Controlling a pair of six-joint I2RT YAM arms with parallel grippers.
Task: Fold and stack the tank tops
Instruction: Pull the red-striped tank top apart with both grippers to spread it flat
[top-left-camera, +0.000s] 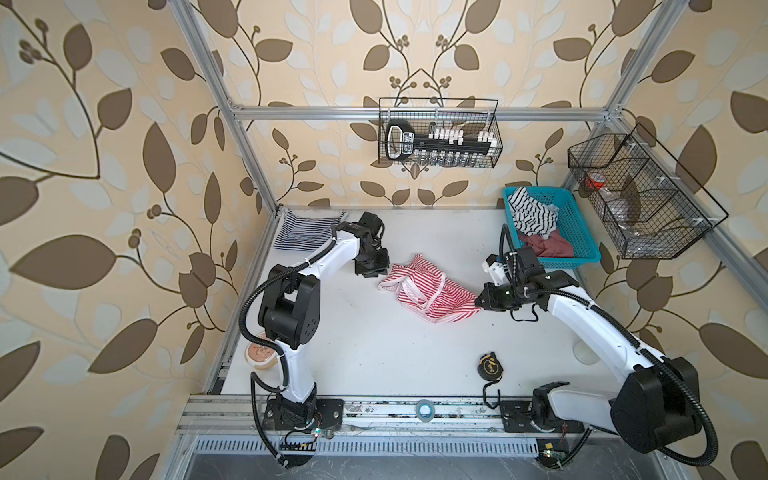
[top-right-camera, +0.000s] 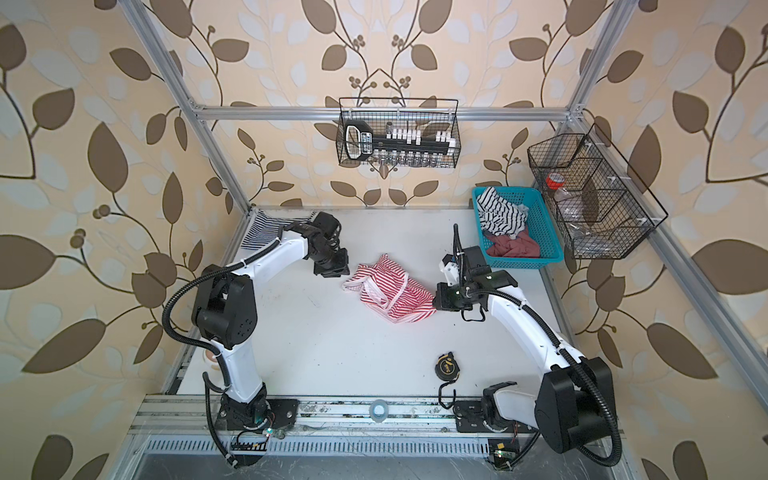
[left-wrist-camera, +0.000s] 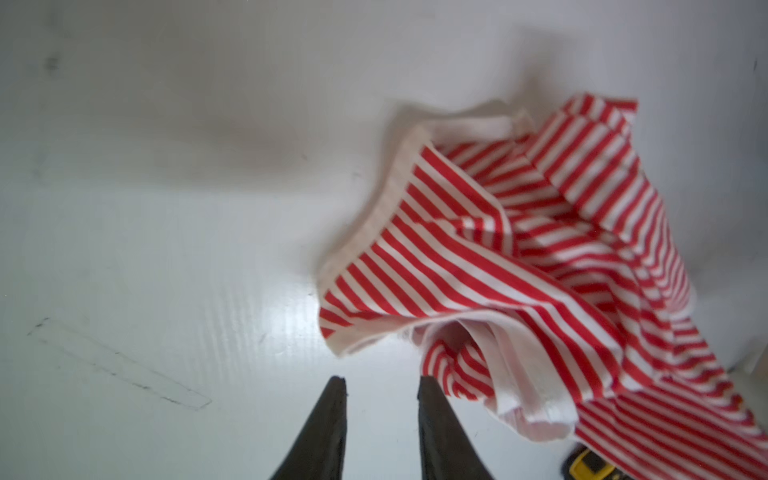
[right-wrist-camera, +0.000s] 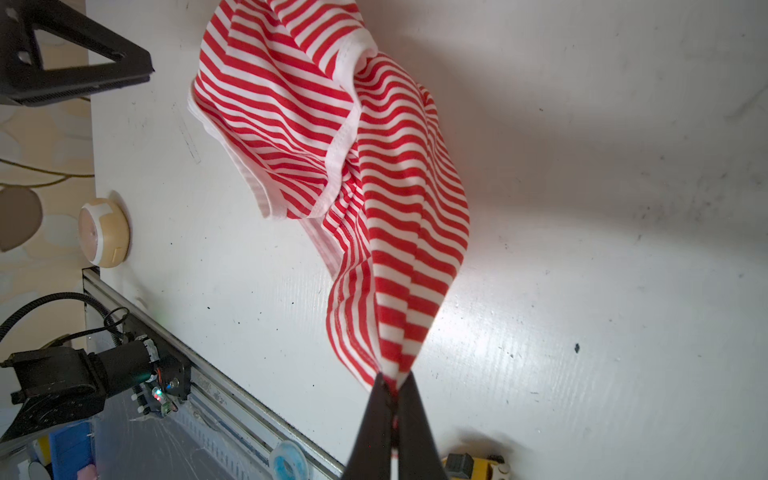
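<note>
One red-striped tank top (top-left-camera: 436, 296): right fingers (right-wrist-camera: 372, 424) pinch corner; left fingers (left-wrist-camera: 328, 432) narrow, just beside.

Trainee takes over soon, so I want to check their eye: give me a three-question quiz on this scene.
1. True or false: the right gripper is shut on the red striped top.
2. The left gripper is: A) open, holding nothing; B) shut on that top; C) shut, holding nothing.
3. Which top lies at the table's far left corner?
Key: 1 true; 2 A; 3 the navy striped top.
</note>
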